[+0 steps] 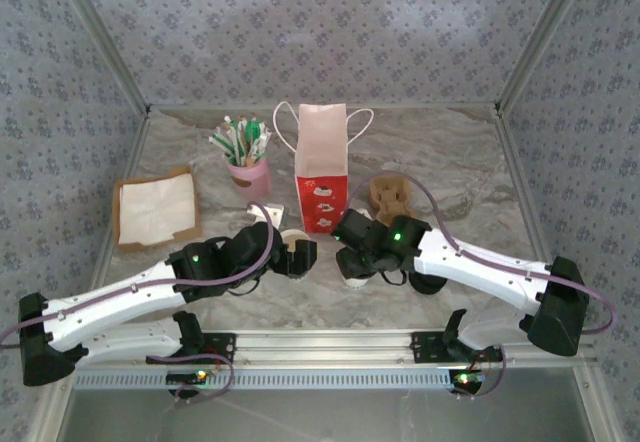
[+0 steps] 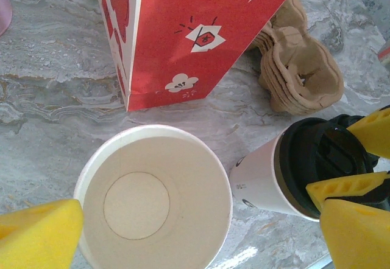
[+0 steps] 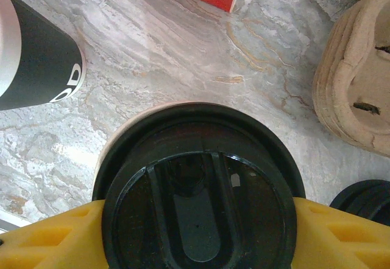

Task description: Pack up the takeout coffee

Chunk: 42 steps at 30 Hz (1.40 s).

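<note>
The takeout coffee [image 3: 201, 202], a white cup under a round black lid, stands on the marble table in front of the red bag. My right gripper [image 3: 198, 235] is shut on it, a yellow finger pressed against each side of the lid. In the left wrist view the same cup [image 2: 268, 178] leans in from the right with those fingers on it. My left gripper [image 2: 201, 238] is open, and a lidless white cup [image 2: 155, 196] stands between its fingers, touching neither. From above, both grippers meet just in front of the bag, left [image 1: 293, 254] and right [image 1: 355, 265].
The red paper bag [image 1: 322, 177] stands open just behind both cups. A stack of cardboard cup carriers [image 1: 390, 197] lies right of it, with a round black thing in front of them. A pink cup of straws [image 1: 248, 174] and a napkin tray [image 1: 155, 210] sit to the left.
</note>
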Motion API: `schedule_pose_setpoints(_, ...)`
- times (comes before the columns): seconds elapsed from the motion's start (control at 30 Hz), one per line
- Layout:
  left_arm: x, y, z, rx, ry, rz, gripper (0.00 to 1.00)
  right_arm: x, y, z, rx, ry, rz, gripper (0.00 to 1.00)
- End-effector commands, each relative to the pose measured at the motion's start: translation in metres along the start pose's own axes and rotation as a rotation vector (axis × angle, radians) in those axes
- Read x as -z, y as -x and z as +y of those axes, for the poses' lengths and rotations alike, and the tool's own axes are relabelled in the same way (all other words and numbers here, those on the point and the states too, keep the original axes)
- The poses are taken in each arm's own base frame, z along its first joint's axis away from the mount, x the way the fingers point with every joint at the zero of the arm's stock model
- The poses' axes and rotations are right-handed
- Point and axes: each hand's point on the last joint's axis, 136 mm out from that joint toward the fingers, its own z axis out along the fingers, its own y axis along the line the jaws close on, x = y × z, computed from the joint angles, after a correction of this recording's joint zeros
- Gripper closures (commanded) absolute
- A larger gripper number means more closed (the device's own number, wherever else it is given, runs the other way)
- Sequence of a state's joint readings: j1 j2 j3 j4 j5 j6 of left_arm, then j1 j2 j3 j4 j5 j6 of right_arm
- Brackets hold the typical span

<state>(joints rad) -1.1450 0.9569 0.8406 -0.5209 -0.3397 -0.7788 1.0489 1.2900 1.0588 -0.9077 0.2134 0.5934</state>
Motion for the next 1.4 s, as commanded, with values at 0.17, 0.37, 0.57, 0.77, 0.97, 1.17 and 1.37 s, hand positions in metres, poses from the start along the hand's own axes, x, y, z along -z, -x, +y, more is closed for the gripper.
schedule_pose_setpoints(0.17,0.001,0.009,-0.008,-0.009,-0.020,-0.013,0.01,-0.003,-0.001,0.004,-0.006,0.024,0.008,0.32)
schedule_pose_setpoints(0.37,-0.001,0.009,-0.009,-0.015,-0.018,-0.009,0.00,-0.007,-0.005,0.003,-0.002,0.015,0.034,0.32)
schedule_pose_setpoints(0.57,-0.003,0.009,-0.010,-0.017,-0.018,-0.006,0.00,-0.008,-0.008,-0.005,-0.004,-0.032,0.055,0.32)
schedule_pose_setpoints(0.77,-0.004,0.008,-0.008,-0.016,-0.014,-0.004,0.00,-0.005,-0.003,-0.005,-0.013,-0.037,0.042,0.32)
schedule_pose_setpoints(0.97,-0.004,0.007,-0.009,-0.016,-0.015,-0.003,0.00,0.008,0.006,-0.009,-0.017,-0.045,0.001,0.32)
schedule_pose_setpoints(1.17,-0.006,0.007,-0.010,-0.015,-0.018,0.001,0.01,0.006,0.000,-0.010,-0.020,-0.039,0.015,0.32)
schedule_pose_setpoints(1.37,-0.008,0.006,-0.012,-0.018,-0.021,0.006,0.00,-0.003,0.002,-0.001,-0.019,0.000,0.010,0.32)
